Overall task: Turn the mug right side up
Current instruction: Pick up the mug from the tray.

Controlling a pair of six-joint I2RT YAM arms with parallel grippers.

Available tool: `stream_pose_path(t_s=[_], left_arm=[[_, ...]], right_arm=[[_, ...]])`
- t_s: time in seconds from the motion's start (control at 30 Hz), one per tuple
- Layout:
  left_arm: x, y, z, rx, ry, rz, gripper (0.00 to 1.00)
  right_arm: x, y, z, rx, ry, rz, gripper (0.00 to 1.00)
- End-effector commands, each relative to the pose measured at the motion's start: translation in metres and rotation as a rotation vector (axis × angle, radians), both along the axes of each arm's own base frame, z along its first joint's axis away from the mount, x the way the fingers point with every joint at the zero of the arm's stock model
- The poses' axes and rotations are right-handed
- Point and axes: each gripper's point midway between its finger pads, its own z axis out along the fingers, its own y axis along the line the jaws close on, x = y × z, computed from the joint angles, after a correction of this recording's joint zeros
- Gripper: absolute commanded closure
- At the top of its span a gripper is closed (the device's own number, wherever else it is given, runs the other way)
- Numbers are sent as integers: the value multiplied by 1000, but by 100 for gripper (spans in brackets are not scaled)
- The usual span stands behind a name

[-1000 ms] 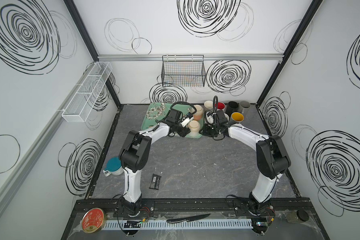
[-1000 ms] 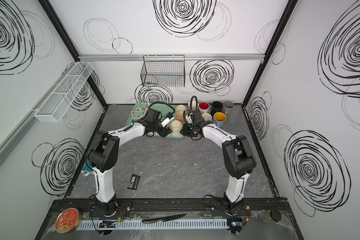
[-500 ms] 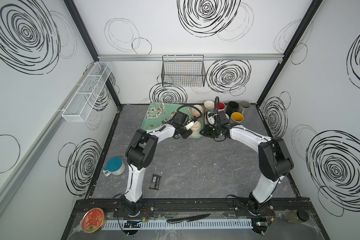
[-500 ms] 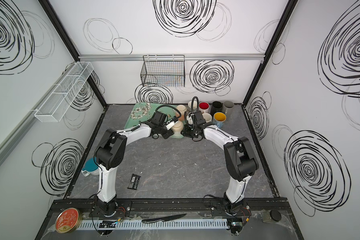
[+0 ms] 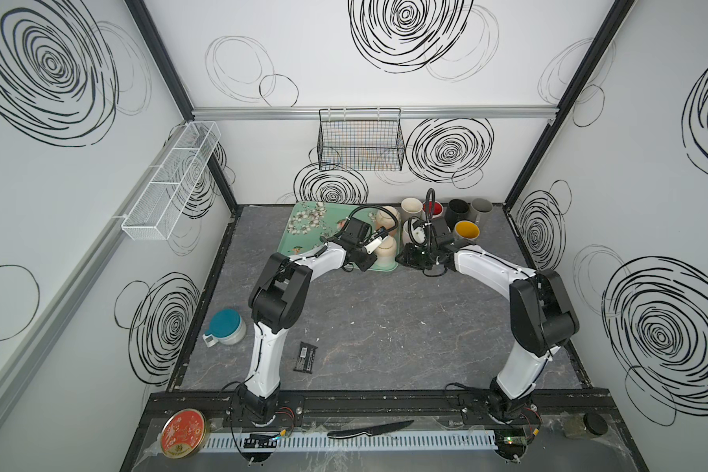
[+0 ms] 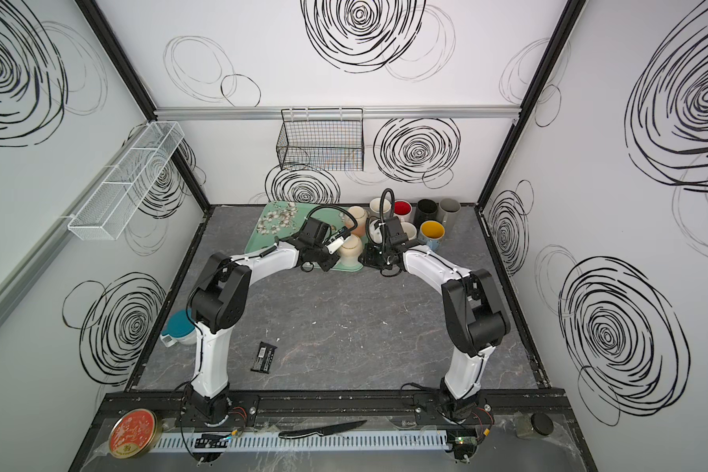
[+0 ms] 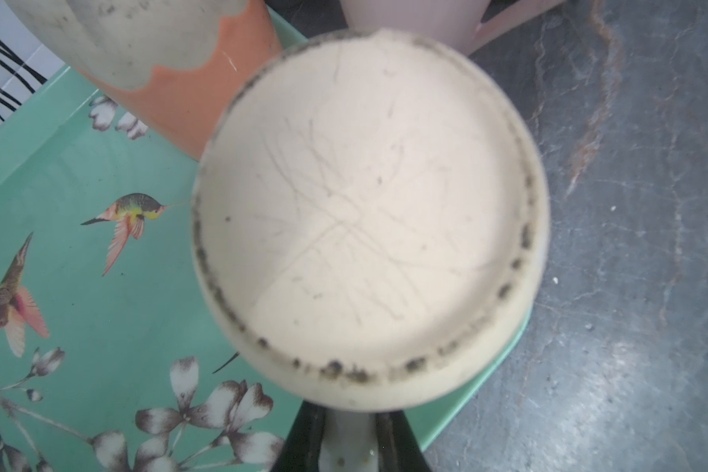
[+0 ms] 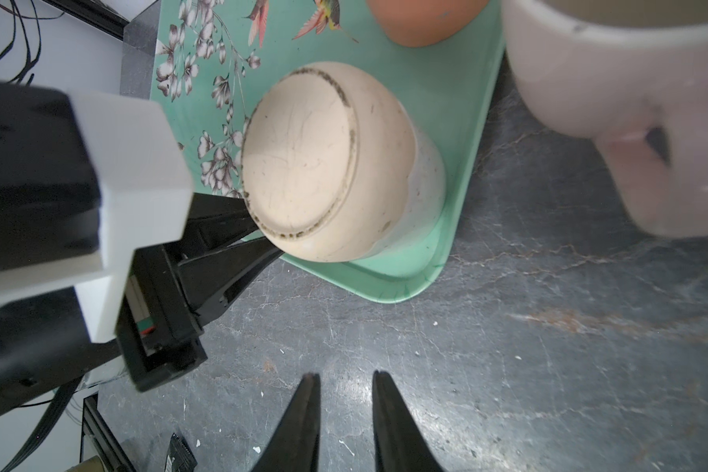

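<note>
1. Left wrist view: I am looking down on the flat bottom of the mug (image 7: pixel 364 212), so it is sitting upside down with its mouth on the tray (image 7: pixel 99 327).
2. My left claw (image 7: pixel 346 421) is squeezing shut on the mug's pale handle (image 7: pixel 346 453), right next to the mug's wall. I think I am holding it there because the round body is too fat and slippery for my thin fingers.
3. In both top views the mug is standing a little below the middle of the picture. It is on the tray's lower right corner, close to the rim.
4. My right claw (image 8: pixel 344 380) is hanging over the bare table (image 8: pixel 507 367) just beside that corner. Its jaws are a little apart and gripping nothing. I guess it is waiting to help with the flip.
5. The mug is looking creamy, round and smooth. Thin scratches are crossing its base, and dark specks are ringing the edge.
6. The tray is shining mint green, with painted birds and flowers. The table is looking like grey stone with pale veins.
7. An orange mug (image 7: pixel 205 94) and a pale pink mug (image 8: pixel 630 102) are standing near mine, so I am thinking the flip needs care.
</note>
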Motion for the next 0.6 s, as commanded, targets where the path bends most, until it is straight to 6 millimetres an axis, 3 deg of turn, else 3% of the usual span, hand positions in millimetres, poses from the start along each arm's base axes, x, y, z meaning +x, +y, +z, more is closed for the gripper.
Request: stream_pose_path(t_s=[0.0,0.2,0.57], left_arm=[[1,6,5,7,-22,36,96],[4,22,24,-139,10,156,100],[19,54,82,-769,79,405,100]], right_arm=[[0,2,16,32,-35,-3,72],[0,6,24,56,-63,-20,74],[3,33,45,171,-105,-20,76]])
